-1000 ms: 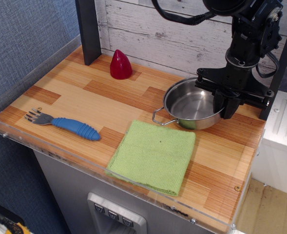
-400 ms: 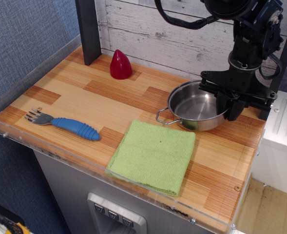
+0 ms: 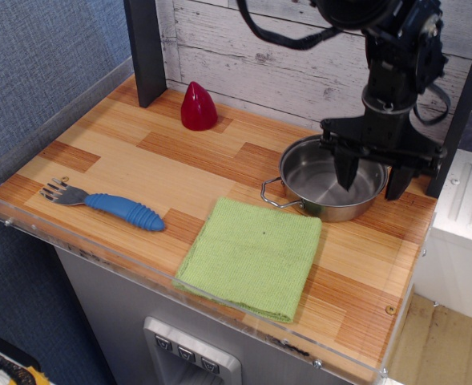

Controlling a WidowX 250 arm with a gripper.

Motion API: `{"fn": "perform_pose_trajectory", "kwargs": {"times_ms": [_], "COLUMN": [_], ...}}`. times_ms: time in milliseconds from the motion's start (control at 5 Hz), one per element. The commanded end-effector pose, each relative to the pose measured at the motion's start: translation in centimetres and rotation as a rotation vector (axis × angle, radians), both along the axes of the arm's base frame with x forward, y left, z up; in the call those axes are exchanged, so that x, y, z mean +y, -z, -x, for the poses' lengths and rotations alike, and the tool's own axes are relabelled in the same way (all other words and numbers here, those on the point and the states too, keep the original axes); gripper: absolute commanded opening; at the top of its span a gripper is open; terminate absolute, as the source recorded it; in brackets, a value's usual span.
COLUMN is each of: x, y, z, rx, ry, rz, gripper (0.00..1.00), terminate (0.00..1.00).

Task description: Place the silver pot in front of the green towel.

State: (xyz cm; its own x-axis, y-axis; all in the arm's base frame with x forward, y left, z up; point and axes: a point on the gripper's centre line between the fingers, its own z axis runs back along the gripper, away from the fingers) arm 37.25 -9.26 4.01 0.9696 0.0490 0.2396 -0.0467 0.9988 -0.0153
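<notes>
The silver pot [image 3: 316, 175] stands upright on the wooden tabletop at the back right, just behind the far right corner of the green towel [image 3: 252, 253], which lies flat near the front edge. One wire handle points left toward the towel's back edge. My gripper [image 3: 371, 178] is open and holds nothing. It straddles the pot's right rim from above, with one finger [image 3: 346, 170] over the inside of the pot and the other outside the rim to the right. The pot's right handle is hidden behind the gripper.
A red cone-shaped object [image 3: 198, 106] stands at the back, beside a dark upright post [image 3: 146, 48]. A fork with a blue handle [image 3: 111, 205] lies at the front left. A low clear acrylic rim [image 3: 75, 241] runs along the table's edges. A white plank wall is behind.
The pot slid a little to the right. My gripper, which was shut on the pot's right rim, has opened and let go, its fingers now spread across that rim.
</notes>
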Motion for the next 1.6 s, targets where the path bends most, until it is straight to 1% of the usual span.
{"fn": "perform_pose_trajectory", "kwargs": {"times_ms": [0,200,400,600,800,1000,1200,1400], "x": [2.2,4.4,7.5,11.4,15.5,19.7,22.5,22.9], "y": [-8.0,-9.9,-10.4,-11.3,-11.3,-11.6,-11.9,-12.0], "z": [1.4,1.6,2.2,3.1,2.9,3.6,4.5,4.5], "rx": [-0.122,-0.096,-0.038,-0.007,0.012,0.064,0.097,0.054], "ry": [-0.142,-0.229,-0.306,-0.396,-0.453,-0.444,-0.418,-0.431], "rz": [-0.053,-0.126,-0.177,-0.197,-0.2,-0.199,-0.169,-0.164], "gripper": [1.0,1.0,1.0,1.0,1.0,1.0,1.0,1.0], "terminate": [0.0,0.0,0.0,0.0,0.0,0.0,0.0,0.0]}}
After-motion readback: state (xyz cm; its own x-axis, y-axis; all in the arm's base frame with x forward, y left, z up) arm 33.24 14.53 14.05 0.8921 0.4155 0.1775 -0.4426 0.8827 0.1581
